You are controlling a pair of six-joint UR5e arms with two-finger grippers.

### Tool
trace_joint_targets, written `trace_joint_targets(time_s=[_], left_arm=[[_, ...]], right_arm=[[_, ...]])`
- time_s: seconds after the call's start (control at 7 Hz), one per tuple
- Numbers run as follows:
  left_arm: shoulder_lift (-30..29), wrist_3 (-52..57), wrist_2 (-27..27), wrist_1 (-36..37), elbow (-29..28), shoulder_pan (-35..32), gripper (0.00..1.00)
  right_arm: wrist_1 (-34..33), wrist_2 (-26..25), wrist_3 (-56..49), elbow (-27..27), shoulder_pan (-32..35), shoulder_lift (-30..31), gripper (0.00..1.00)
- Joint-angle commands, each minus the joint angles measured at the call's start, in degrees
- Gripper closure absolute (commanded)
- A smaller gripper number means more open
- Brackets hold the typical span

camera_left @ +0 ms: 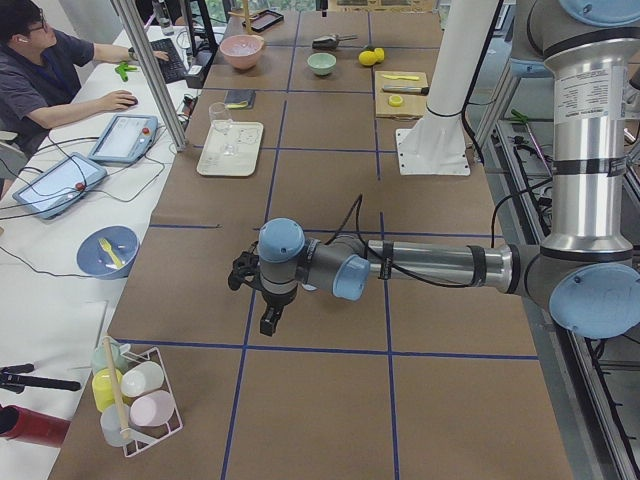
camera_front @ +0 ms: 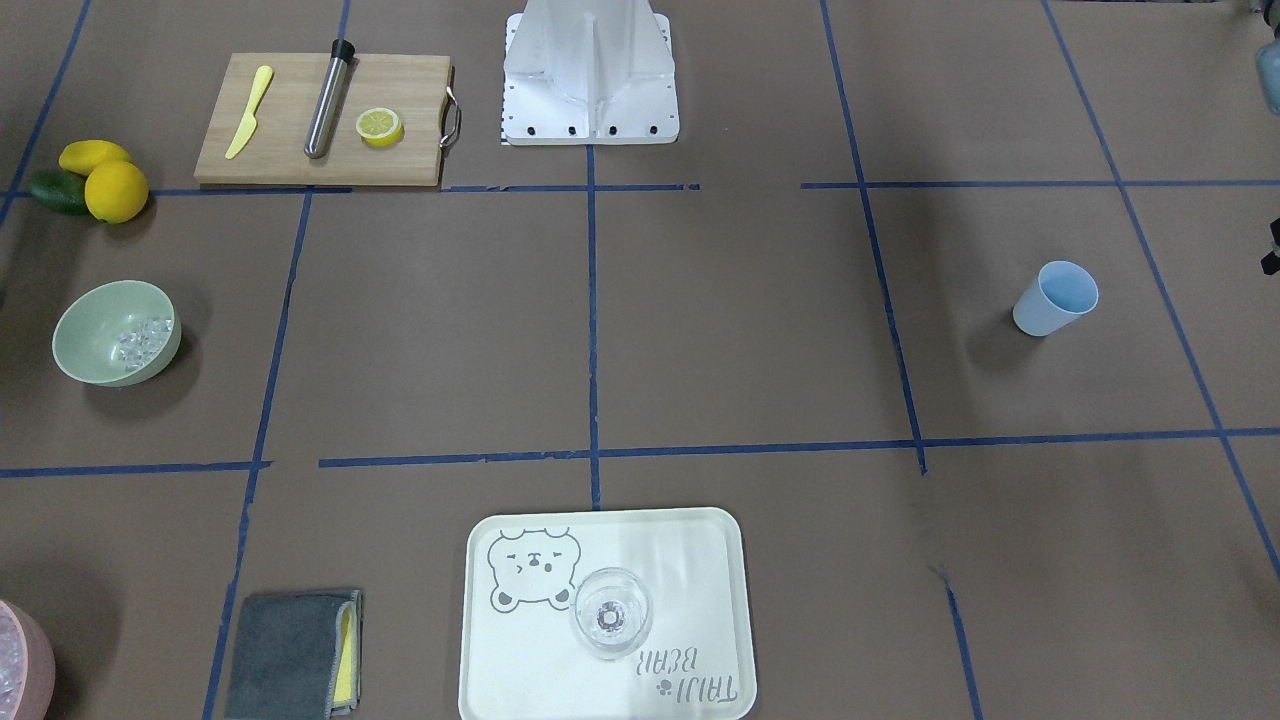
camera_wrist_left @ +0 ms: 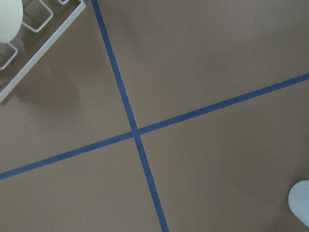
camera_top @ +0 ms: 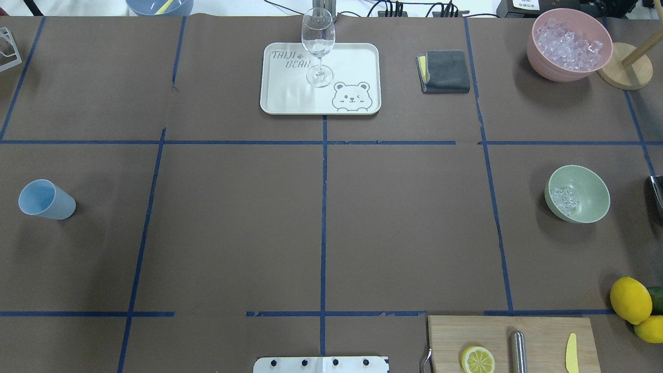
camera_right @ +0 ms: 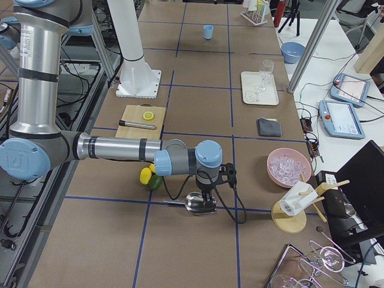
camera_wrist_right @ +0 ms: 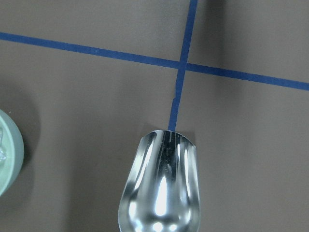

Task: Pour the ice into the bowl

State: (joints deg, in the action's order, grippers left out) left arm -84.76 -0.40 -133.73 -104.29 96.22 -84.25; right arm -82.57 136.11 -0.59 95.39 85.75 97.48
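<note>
The sage-green bowl (camera_front: 115, 333) stands near the table's right end, also in the overhead view (camera_top: 577, 193) and at the left edge of the right wrist view (camera_wrist_right: 7, 150). A small heap of clear ice (camera_front: 143, 340) lies inside it (camera_top: 563, 199). My right gripper (camera_right: 207, 191) shows in the exterior right view, right over an empty metal scoop (camera_right: 197, 203). The scoop's bowl fills the lower middle of the right wrist view (camera_wrist_right: 161, 188). I cannot tell if that gripper is open or shut. My left gripper (camera_left: 262, 300) hangs over bare table, seen only from the side, open.
A pink container (camera_top: 568, 44) of whitish pieces stands at the far right corner. A light blue cup (camera_top: 45, 200) is at the left. A tray (camera_top: 290, 98) holds a wine glass (camera_top: 318, 44). A cutting board (camera_front: 320, 160), lemons (camera_front: 115, 190) and a grey cloth (camera_top: 444, 71) are around.
</note>
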Motion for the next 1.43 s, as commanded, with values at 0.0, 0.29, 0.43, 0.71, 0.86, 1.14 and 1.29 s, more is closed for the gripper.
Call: trace_joint_targets(time_s=[0.0, 0.29, 0.43, 0.71, 0.86, 1.14, 1.29], left_arm=[[-0.1, 0.1, -0.6, 6.3, 0.9, -3.0, 0.0], [-1.0, 0.0, -0.5, 10.4, 1.1, -5.8, 0.0], [-1.0, 0.0, -0.5, 10.3, 1.0, -5.8, 0.0], [-1.0, 0.0, -0.5, 10.2, 1.0, -5.8, 0.0], [-1.1, 0.1, -0.5, 10.2, 1.0, -5.8, 0.0], [-1.1, 0.1, -0.2, 10.2, 1.0, -5.9, 0.0], [-1.1, 0.1, -0.2, 10.2, 1.0, -5.9, 0.0]], right_arm=[[0.2, 5.9, 4.4, -0.7, 0.5, 0.1, 0.0], [0.4, 5.5, 4.4, -0.7, 0.5, -0.4, 0.0], [0.5, 5.4, 4.3, -0.7, 0.5, -0.6, 0.0], [0.6, 4.2, 4.3, -0.6, 0.5, -0.8, 0.0], [0.6, 4.2, 4.3, -0.6, 0.5, -1.0, 0.0], [0.6, 4.2, 4.3, -0.6, 0.7, -1.0, 0.0], [0.6, 4.2, 4.3, -0.6, 0.7, -1.0, 0.0]])
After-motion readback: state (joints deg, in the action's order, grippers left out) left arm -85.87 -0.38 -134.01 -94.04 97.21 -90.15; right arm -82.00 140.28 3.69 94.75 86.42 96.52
